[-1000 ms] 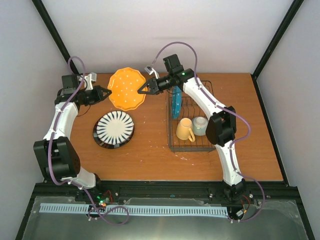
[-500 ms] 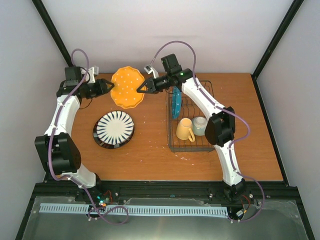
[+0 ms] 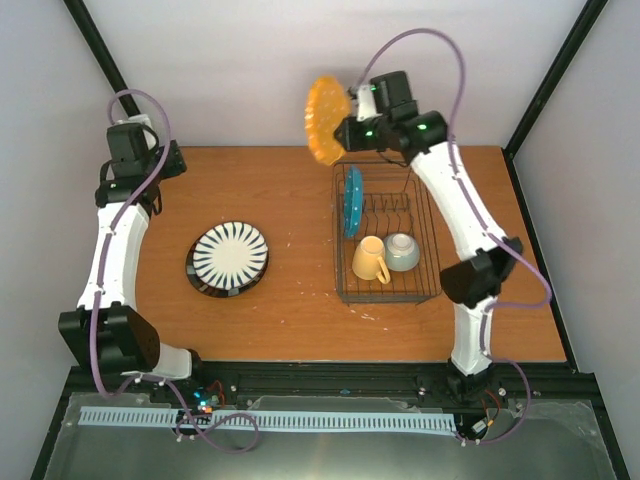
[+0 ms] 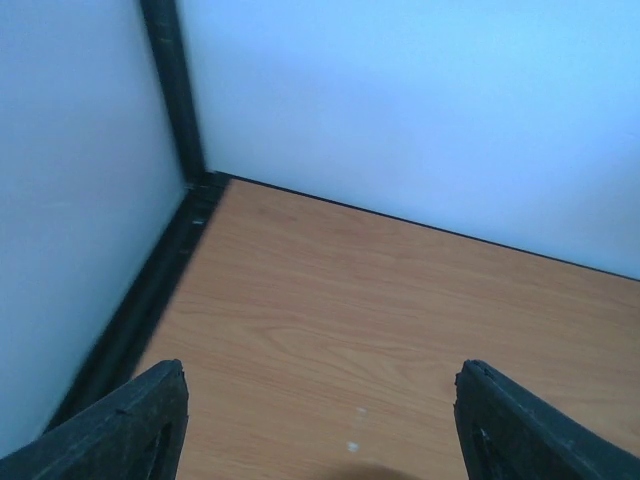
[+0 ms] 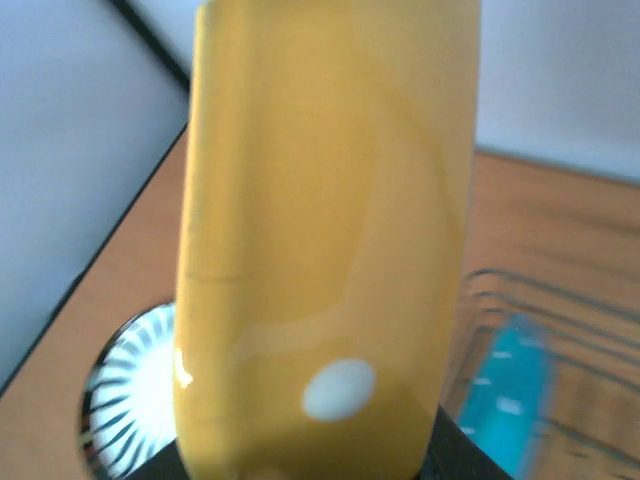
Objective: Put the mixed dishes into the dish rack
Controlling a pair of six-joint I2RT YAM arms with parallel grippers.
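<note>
Wooden table (image 3: 300,315), white walls (image 3: 250,60), black corner posts (image 3: 97,55). Three plates, one mug (image 3: 368,260), one bowl (image 3: 402,251), one dish rack (image 3: 421,291). Right claw (image 3: 346,132) clamps the glossy orange, white-dotted plate (image 3: 325,120) on edge above the rack's far left corner; teal plate (image 3: 352,200), mug and bowl sit racked, striped plate (image 3: 228,258) lies on the table. Left claw (image 4: 320,412) gapes empty

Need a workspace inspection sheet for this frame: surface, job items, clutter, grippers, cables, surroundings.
Surface: wooden table, a few pale specks.
Job's things: orange plate raised on edge near the dish rack's far left corner; teal plate upright in a slot; yellow mug and pale bowl inside the rack; striped plate flat on the table.
Clutter: nothing seen.
Grippers: left gripper jaws open, empty; right gripper jaws shut on the orange plate.
Cables: purple cable looping over each arm.
Surroundings: white walls, black frame posts.
</note>
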